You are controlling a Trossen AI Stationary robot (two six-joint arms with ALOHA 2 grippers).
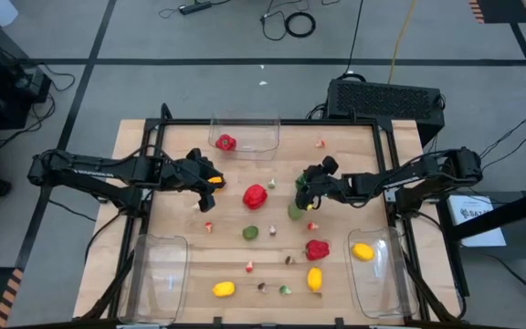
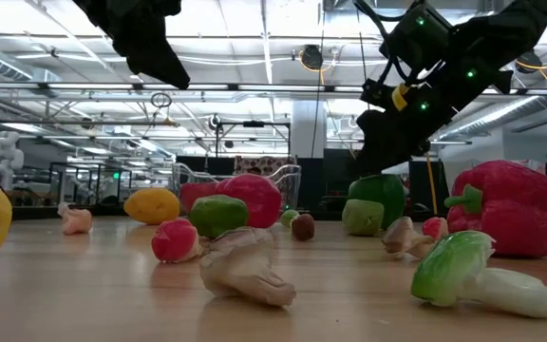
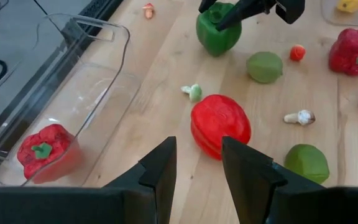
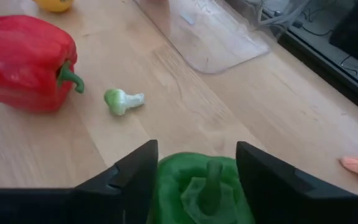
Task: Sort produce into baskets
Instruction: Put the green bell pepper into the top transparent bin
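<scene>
My right gripper [image 1: 305, 189] is at mid-table, closing on a green pepper [image 4: 197, 193], which also shows in the low view [image 2: 378, 199]. My left gripper [image 1: 210, 179] hangs open and empty above the table, left of a loose red pepper [image 1: 255, 195] that lies on the wood just ahead of its fingers [image 3: 220, 124]. One clear basket [image 1: 261, 137] at the far edge holds a red pepper [image 1: 226, 142]. A basket [image 1: 380, 283] at the near right holds a lemon [image 1: 362, 250]. A basket [image 1: 158, 274] at the near left shows nothing inside. My right gripper has the green pepper's top between its two fingers, one on each side of the stem [image 4: 213, 180]. The fingers [image 3: 241, 11] come from above, slanting down. The pepper sits upright, stem up; whether its base rests on the table or is just clear, I cannot tell.
Loose on the wood are a second red pepper [image 1: 317, 249], two lemons [image 1: 314, 278] [image 1: 224, 289], two limes [image 1: 250, 232] and small mushroom and vegetable bits [image 1: 208, 226]. A black frame rail runs along the table's edges [image 1: 391, 183].
</scene>
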